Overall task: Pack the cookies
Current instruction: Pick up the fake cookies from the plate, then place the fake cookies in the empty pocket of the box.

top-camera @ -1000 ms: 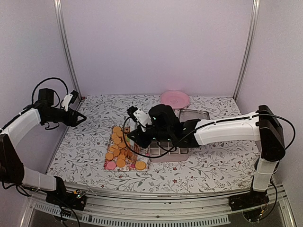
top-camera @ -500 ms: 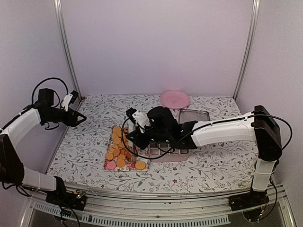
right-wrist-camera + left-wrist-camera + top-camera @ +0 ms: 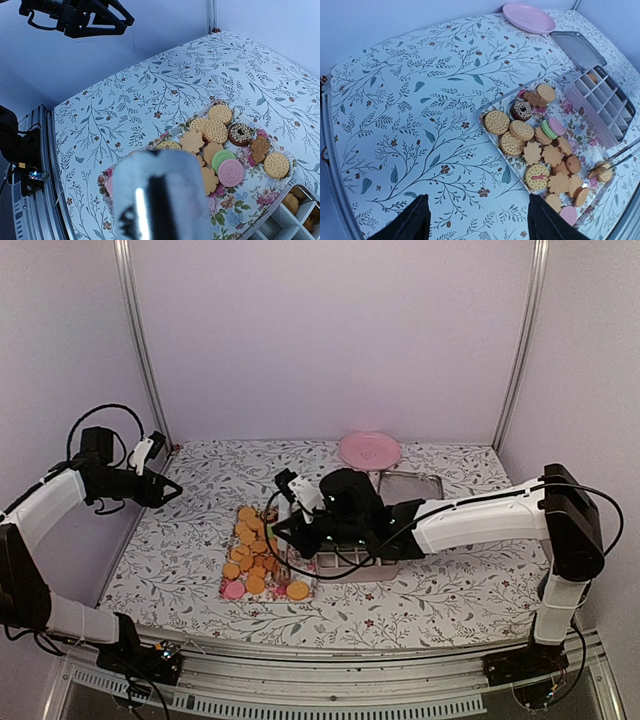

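Pose: left arm (image 3: 50,505) raised aside | left pincer (image 3: 477,202) wide | right arm (image 3: 480,520) low over cookies (image 3: 522,131) | right pincer (image 3: 601,171) narrow

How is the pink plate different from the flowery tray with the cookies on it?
The pink plate is round; the flowery tray is a rectangle. The plate is plain pink, while the tray has flowers printed all over it. The plate has nothing on it, but the tray is covered with cookies. Both lie flat on the leafy tablecloth.
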`<action>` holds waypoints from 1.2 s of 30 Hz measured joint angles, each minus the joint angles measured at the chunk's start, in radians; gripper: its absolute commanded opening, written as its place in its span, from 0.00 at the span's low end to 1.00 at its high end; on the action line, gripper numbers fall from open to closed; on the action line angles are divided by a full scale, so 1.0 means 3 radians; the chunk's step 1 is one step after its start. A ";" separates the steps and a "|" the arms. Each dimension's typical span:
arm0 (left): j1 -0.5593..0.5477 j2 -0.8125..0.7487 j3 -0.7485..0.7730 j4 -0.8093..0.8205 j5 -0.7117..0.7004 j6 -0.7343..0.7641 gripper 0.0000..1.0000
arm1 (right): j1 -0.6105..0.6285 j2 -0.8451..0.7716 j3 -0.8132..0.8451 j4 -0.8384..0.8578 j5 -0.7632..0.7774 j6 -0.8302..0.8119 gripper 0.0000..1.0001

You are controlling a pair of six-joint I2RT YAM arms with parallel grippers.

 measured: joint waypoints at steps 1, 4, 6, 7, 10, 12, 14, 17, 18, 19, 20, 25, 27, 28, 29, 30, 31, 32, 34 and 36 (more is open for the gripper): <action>0.0000 0.0000 0.0000 0.0000 0.0000 0.0000 0.67 | 0.0000 -0.0017 -0.0006 -0.0011 0.0000 0.0010 0.00; 0.0000 0.0000 0.0000 0.0000 0.0000 0.0000 0.67 | -0.0001 -0.0086 -0.0014 -0.0039 0.0008 0.0020 0.00; 0.0000 0.0000 0.0000 0.0000 -0.0001 0.0000 0.67 | -0.0014 -0.0164 -0.0013 -0.0050 0.0019 0.0017 0.00; 0.0000 0.0000 0.0000 0.0000 -0.0003 0.0000 0.67 | -0.0025 -0.0217 -0.0013 -0.0064 0.0025 0.0011 0.00; 0.0000 0.0000 0.0000 0.0001 -0.0011 0.0001 0.67 | -0.0111 -0.0380 -0.0013 -0.0102 0.0033 -0.0009 0.00; 0.0000 0.0000 0.0000 0.0001 -0.0015 0.0004 0.68 | -0.0223 -0.0510 -0.0019 -0.0139 0.0053 -0.0042 0.00; 0.0001 0.0001 0.0000 0.0000 -0.0018 0.0019 0.67 | -0.0397 -0.0661 -0.0046 -0.0182 0.0098 -0.0078 0.00; 0.0001 0.0010 -0.0010 0.0018 -0.0029 0.0041 0.68 | -0.0670 -0.0881 -0.0095 -0.0263 0.0192 -0.0151 0.00; 0.0001 0.0019 -0.0015 0.0023 -0.0034 0.0051 0.68 | -0.0773 -0.0958 -0.0120 -0.0287 0.0230 -0.0179 0.00; 0.0001 0.0038 -0.0018 0.0025 -0.0038 0.0061 0.68 | -0.0857 -0.1027 -0.0137 -0.0322 0.0271 -0.0216 0.00; 0.0001 0.0064 -0.0019 0.0027 -0.0041 0.0069 0.68 | -0.0950 -0.1096 -0.0158 -0.0356 0.0313 -0.0252 0.00; 0.0001 0.0203 -0.0050 0.0127 -0.0060 0.0072 0.67 | -0.1298 -0.1306 -0.0324 -0.0478 0.0490 -0.0422 0.00; 0.0001 0.0214 -0.0097 0.0193 -0.0062 0.0061 0.67 | -0.1359 -0.1310 -0.0388 -0.0546 0.0525 -0.0484 0.00; 0.0001 0.0212 -0.0120 0.0215 -0.0061 0.0048 0.68 | -0.1395 -0.1310 -0.0412 -0.0579 0.0534 -0.0502 0.00; 0.0001 0.0212 -0.0146 0.0251 -0.0060 0.0034 0.67 | -0.1418 -0.1310 -0.0444 -0.0609 0.0539 -0.0520 0.00; 0.0001 0.0212 -0.0165 0.0272 -0.0060 0.0023 0.67 | -0.1434 -0.1310 -0.0469 -0.0627 0.0540 -0.0533 0.00; 0.0001 0.0209 -0.0192 0.0295 -0.0060 0.0011 0.68 | -0.1441 -0.1307 -0.0492 -0.0645 0.0540 -0.0546 0.00; 0.0001 0.0201 -0.0215 0.0310 -0.0060 0.0003 0.68 | -0.1448 -0.1305 -0.0505 -0.0659 0.0539 -0.0556 0.00; 0.0003 0.0177 -0.0245 0.0324 -0.0061 -0.0011 0.68 | -0.1455 -0.1298 -0.0523 -0.0685 0.0538 -0.0571 0.00; 0.0004 0.0142 -0.0261 0.0328 -0.0061 -0.0017 0.68 | -0.1455 -0.1297 -0.0535 -0.0690 0.0523 -0.0573 0.00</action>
